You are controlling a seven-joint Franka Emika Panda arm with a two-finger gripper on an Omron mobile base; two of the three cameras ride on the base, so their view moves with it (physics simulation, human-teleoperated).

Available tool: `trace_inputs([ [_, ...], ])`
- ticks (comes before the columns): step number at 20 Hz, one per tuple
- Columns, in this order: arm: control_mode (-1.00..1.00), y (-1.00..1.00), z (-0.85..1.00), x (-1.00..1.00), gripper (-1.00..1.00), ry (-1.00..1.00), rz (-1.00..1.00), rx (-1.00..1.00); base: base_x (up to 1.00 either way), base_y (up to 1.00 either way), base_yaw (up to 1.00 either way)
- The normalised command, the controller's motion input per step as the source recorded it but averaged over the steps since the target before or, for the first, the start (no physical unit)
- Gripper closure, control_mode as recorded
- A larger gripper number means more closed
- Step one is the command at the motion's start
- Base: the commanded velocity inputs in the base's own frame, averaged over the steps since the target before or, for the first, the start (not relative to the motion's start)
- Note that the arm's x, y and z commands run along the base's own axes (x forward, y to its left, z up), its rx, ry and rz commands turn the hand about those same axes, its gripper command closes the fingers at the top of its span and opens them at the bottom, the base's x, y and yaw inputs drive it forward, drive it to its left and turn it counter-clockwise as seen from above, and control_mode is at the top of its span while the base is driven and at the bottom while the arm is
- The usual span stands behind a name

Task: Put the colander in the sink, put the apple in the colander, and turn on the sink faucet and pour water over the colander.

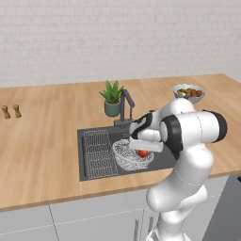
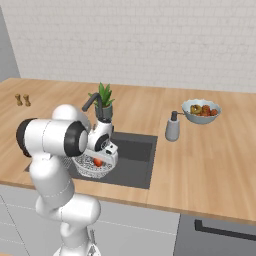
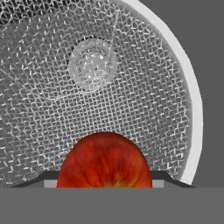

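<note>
Here the gripper hangs low over the colander, its fingers clamped on the apple. In the hand view the red fruit sits between the two dark tips, filling the lower middle, with the mesh bowl spread out behind it and the round silver drain showing through the wire.

Colander: sits inside the sink, in the middle part of the basin, upright, white rim up. From the left base view the apple shows as a red spot just under the hand, inside the rim line of the mesh bowl; whether it touches the mesh I cannot tell.

A flat wire rack lies in the left part of the basin, beside the colander.

Sink faucet: dark post at the back edge of the basin, its spout slanting forward over the sink.

Behind it on the wooden tabletop: a spiky green plant in a grey pot, just beside the tap. Further right, a pale bowl of fruit pieces, and near it a grey soap dispenser at the right end of the sink. Far left, two small brown shakers, well apart from everything else.
</note>
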Motion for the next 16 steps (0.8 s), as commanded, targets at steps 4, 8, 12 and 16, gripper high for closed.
trace_inputs([
  [4,-1.0,0.03,-0.18,0.0,1.0,0.0,0.03,0.0,0.0,0.0,0.0],
  [8,-1.0,0.1,-0.06,0.0,1.0,0.0,0.02,0.0,0.0,0.0,0.0],
  [12,-1.0,0.19,-0.02,0.0,1.0,0.0,0.0,0.0,0.0,0.0,0.0],
  [16,-1.0,0.2,-0.03,0.0,1.0,0.0,0.0,0.0,0.0,0.0,0.0],
])
